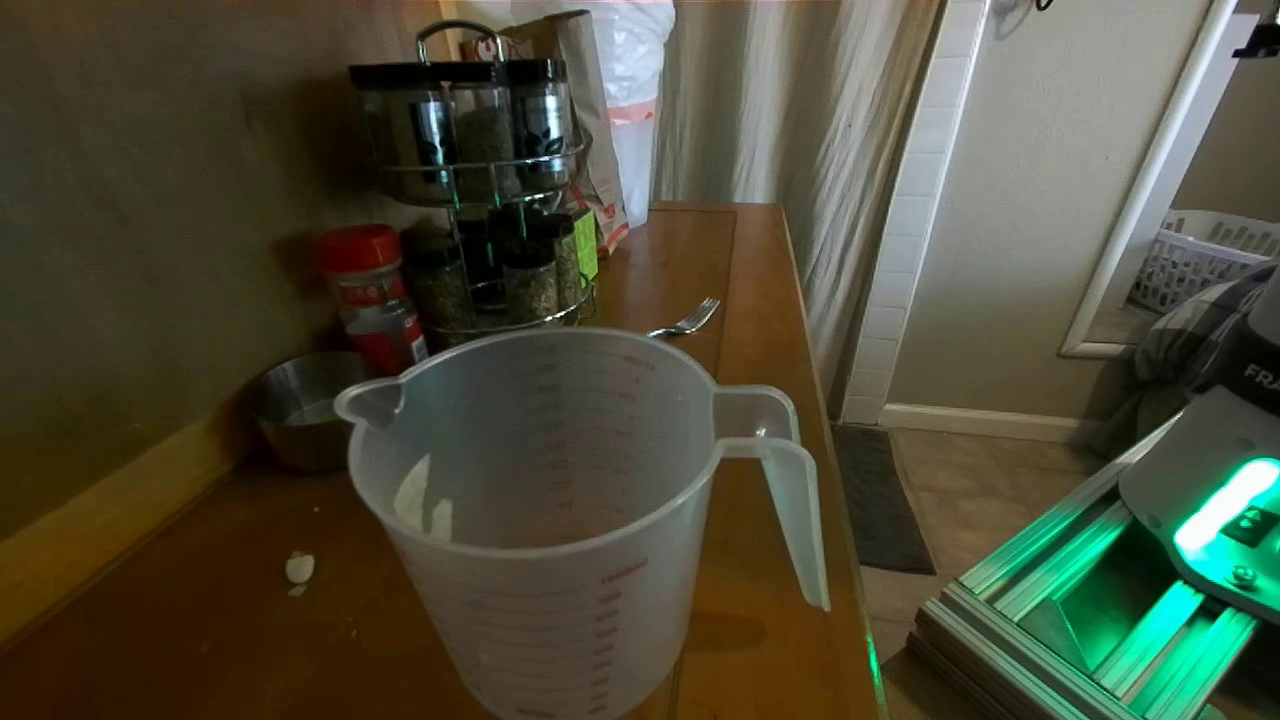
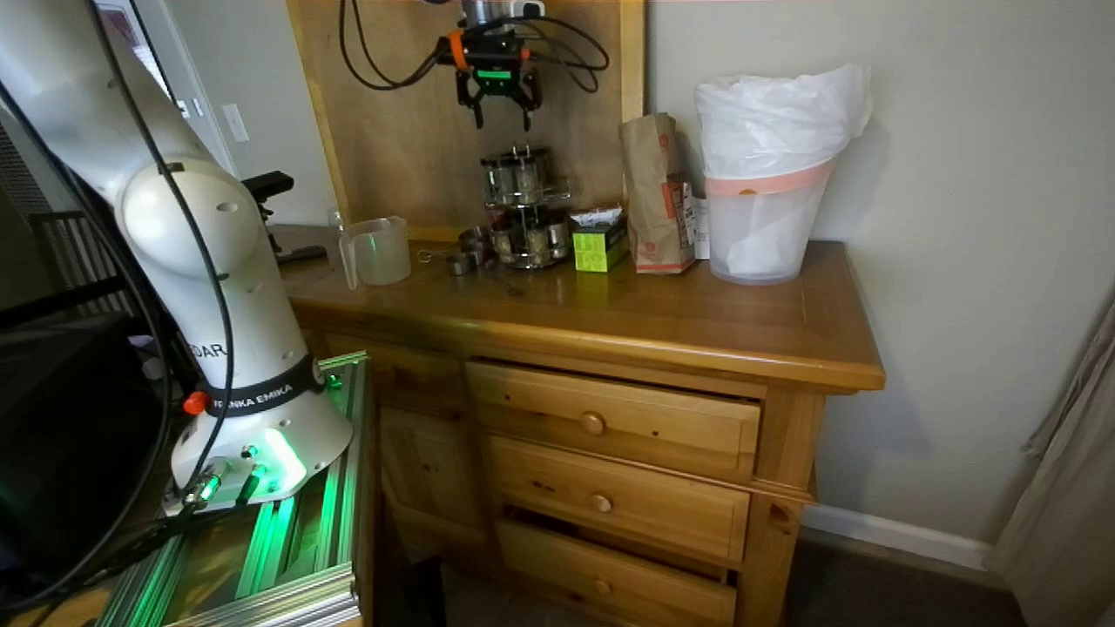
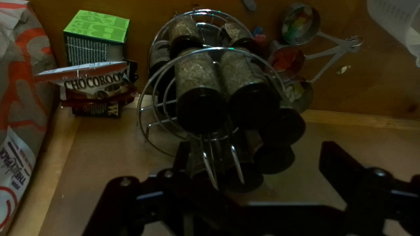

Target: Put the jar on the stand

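The stand, a two-tier wire rack, shows in both exterior views (image 1: 452, 180) (image 2: 523, 205) and in the wrist view (image 3: 139, 114). It holds several small clear jars with dark lids on both tiers. Jars with olive speckled contents show on the upper tier in the wrist view, such as this jar (image 3: 197, 70); I cannot tell which is the task's jar. Bare wire shows on the upper ring's left side there. My gripper (image 2: 503, 124) is open and empty above the stand. In the wrist view its fingers (image 3: 256, 150) are wide apart, with rack handle and lids beyond.
A translucent measuring jug (image 1: 540, 600) stands on the wooden counter. A red-lidded jar (image 1: 372, 300), metal measuring cups (image 3: 300, 24) and a fork (image 1: 690, 320) lie near the stand. A green box (image 3: 95, 32), paper bag (image 2: 653, 196) and lined bin (image 2: 766, 209) stand beyond it.
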`<state>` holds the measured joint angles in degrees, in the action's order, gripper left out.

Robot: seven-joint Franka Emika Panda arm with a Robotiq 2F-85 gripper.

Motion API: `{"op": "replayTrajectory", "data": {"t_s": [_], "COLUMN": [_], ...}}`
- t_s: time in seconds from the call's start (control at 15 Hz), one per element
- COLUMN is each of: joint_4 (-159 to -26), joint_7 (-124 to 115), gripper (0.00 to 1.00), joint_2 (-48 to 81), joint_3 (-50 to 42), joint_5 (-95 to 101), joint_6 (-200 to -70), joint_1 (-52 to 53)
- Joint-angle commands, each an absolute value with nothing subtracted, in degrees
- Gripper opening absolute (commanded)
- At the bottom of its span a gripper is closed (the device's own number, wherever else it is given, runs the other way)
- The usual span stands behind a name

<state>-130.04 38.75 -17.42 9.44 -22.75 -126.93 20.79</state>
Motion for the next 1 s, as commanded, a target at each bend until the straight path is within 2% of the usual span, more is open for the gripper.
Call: {"op": "replayTrajectory", "data": {"t_s": [0.0, 0.93], "joint_4": [-130.74, -130.29], "joint_7": [39.43, 39.09], "gripper": [1.00, 1.00], "joint_2": [-25.83, -26.84], "joint_3": [9.57, 9.24], "joint_5": [-22.25, -22.38], "joint_6": [-121.30, -121.02], "joint_1": [22.17, 23.23]}}
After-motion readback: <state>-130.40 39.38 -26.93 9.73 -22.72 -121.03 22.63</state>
